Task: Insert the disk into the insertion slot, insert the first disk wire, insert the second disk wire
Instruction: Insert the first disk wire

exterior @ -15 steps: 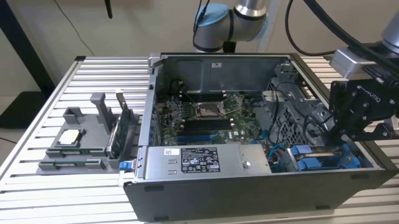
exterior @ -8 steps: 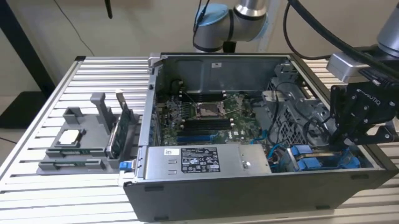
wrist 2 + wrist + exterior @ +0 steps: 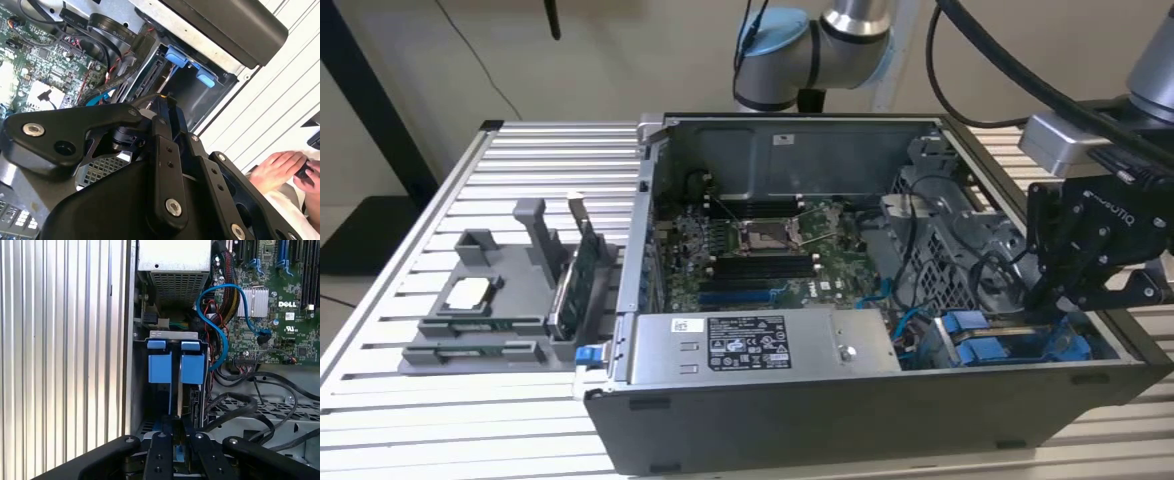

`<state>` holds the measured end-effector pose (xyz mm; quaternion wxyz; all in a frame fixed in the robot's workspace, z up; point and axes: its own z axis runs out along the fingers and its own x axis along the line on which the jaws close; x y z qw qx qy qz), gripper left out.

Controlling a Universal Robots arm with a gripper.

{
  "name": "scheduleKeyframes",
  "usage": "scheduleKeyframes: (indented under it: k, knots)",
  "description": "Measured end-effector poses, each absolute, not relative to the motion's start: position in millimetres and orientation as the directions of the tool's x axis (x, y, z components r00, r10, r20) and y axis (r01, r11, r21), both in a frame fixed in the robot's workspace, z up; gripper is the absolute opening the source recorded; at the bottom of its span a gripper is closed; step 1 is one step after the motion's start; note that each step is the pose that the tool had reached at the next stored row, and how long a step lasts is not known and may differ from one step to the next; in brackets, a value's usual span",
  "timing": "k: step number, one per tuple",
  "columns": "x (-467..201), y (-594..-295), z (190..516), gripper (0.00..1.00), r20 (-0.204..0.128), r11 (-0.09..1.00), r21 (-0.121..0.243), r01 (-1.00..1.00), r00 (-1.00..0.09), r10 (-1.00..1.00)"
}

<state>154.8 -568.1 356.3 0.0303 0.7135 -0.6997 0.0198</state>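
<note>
Claw (image 3: 177,426) hangs over the insertion slot (image 3: 945,285) in the case corner at the exterior view's right, fingers clenched nearly shut just above the blue carriers; can't tell if anything is pinched between them. The disk (image 3: 192,369) sits down inside the slot in its blue frame, side by side with a second blue carrier (image 3: 156,367), and a blue cable (image 3: 220,315) loops from the motherboard (image 3: 285,325) toward the slot. Grey power-supply box (image 3: 761,345) lies along the case's near edge, case stands on the slatted surface (image 3: 534,160), and a person's hand (image 3: 280,167) shows in the second wrist view.
</note>
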Motion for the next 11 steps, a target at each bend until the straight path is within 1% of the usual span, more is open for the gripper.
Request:
scheduleKeyframes:
  k: [11]
  knots:
    - [154.8, -568.0, 356.2, 0.19, 0.071, -0.019, 0.015, -1.0, 0.02, -0.997]
